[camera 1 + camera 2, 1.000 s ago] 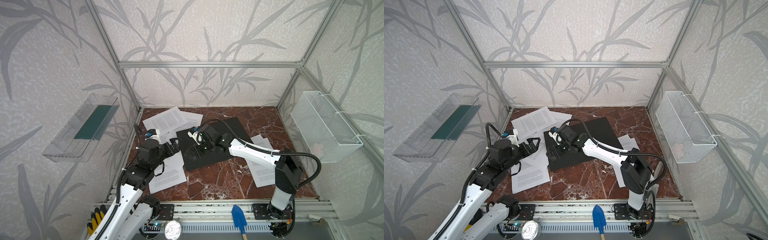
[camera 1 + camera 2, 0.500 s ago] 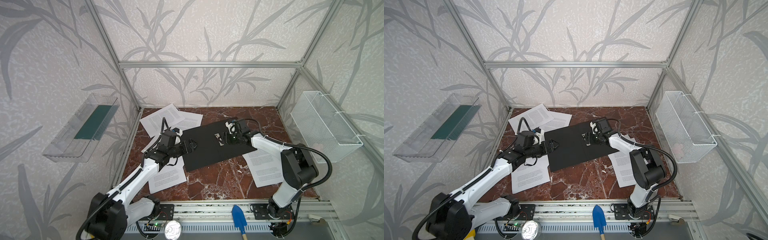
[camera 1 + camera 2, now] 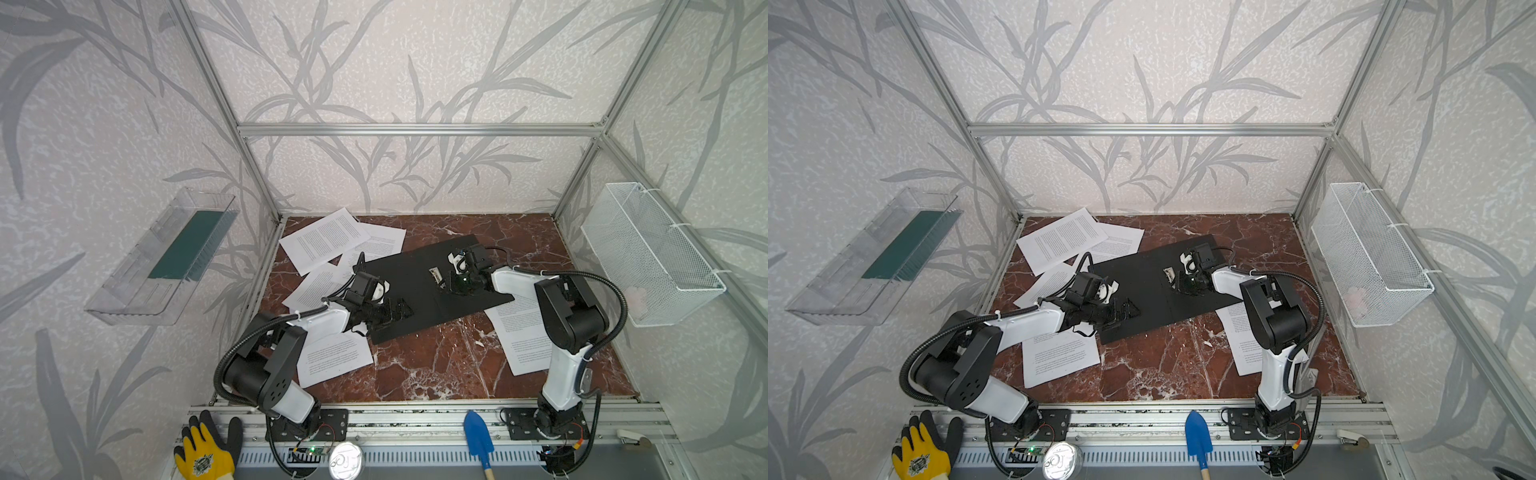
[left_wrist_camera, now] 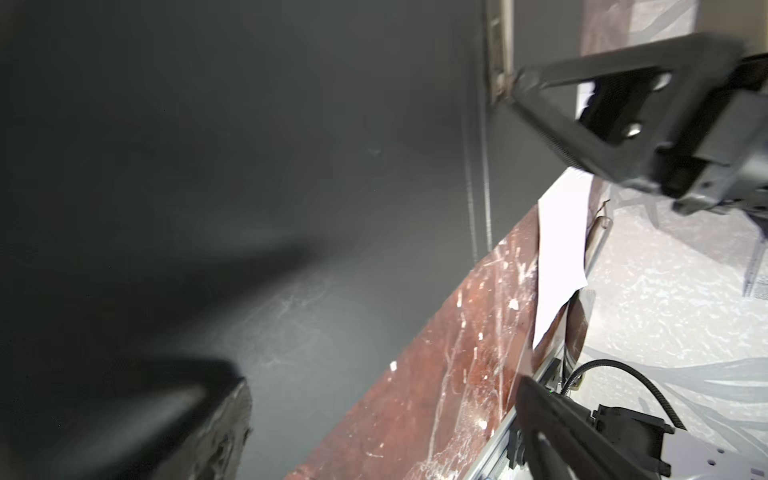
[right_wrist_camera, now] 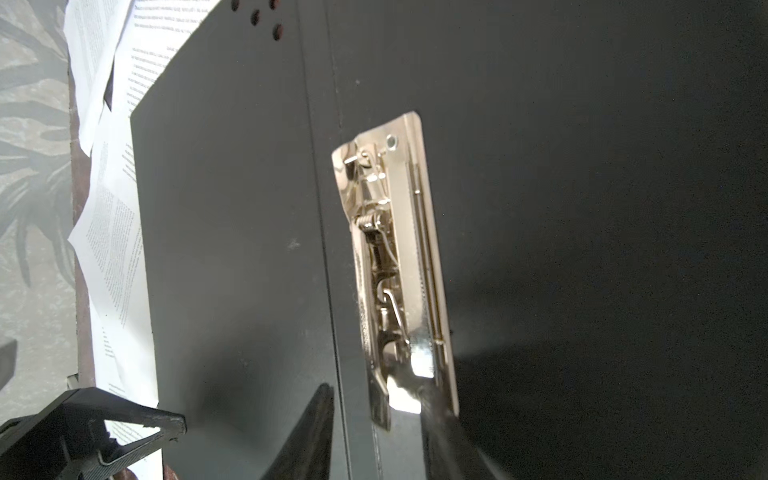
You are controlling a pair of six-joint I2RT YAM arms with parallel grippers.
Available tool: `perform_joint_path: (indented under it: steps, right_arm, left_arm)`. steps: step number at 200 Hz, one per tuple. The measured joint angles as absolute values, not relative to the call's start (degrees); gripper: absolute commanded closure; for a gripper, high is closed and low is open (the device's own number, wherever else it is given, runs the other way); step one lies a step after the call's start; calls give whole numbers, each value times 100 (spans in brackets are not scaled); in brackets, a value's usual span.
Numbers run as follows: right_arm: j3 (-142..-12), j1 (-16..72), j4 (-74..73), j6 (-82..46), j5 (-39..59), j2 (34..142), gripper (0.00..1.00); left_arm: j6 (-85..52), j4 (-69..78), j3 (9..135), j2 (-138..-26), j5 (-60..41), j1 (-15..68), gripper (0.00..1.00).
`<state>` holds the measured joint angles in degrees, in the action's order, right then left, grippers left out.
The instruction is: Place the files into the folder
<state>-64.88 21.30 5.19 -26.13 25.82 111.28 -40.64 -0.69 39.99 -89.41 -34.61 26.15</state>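
Observation:
The black folder (image 3: 411,286) (image 3: 1142,291) lies open and flat on the marble table, its metal clip (image 3: 435,275) (image 5: 395,266) at the spine. My right gripper (image 3: 451,284) (image 5: 376,395) is at the clip's near end, jaws partly apart. One finger touches the clip's end and the other stands clear of it. My left gripper (image 3: 392,312) (image 4: 378,386) is wide open and low over the folder's left flap, holding nothing. The files lie loose around the folder: sheets at the back left (image 3: 324,239), at the front left (image 3: 332,357) and on the right (image 3: 523,332).
On the left wall hangs a clear tray (image 3: 137,286) holding a dark green panel (image 3: 183,245). A white wire basket (image 3: 648,253) hangs on the right wall. On the front rail lie a yellow glove (image 3: 203,453), a can (image 3: 345,461) and a blue trowel (image 3: 478,432).
The folder still lies open. My right gripper moved right to the clip and its jaws narrowed. My left gripper moved right and down over the left flap.

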Motion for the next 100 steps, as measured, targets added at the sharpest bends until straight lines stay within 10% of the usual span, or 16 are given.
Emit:
perform_joint_path:
  steps: [100]
  right_arm:
    - [-6630, 2102, 410, -2681, 2845, 11314, 97]
  left_arm:
    - [-3795, -14, 3975, -8938, -3367, 2615, 1]
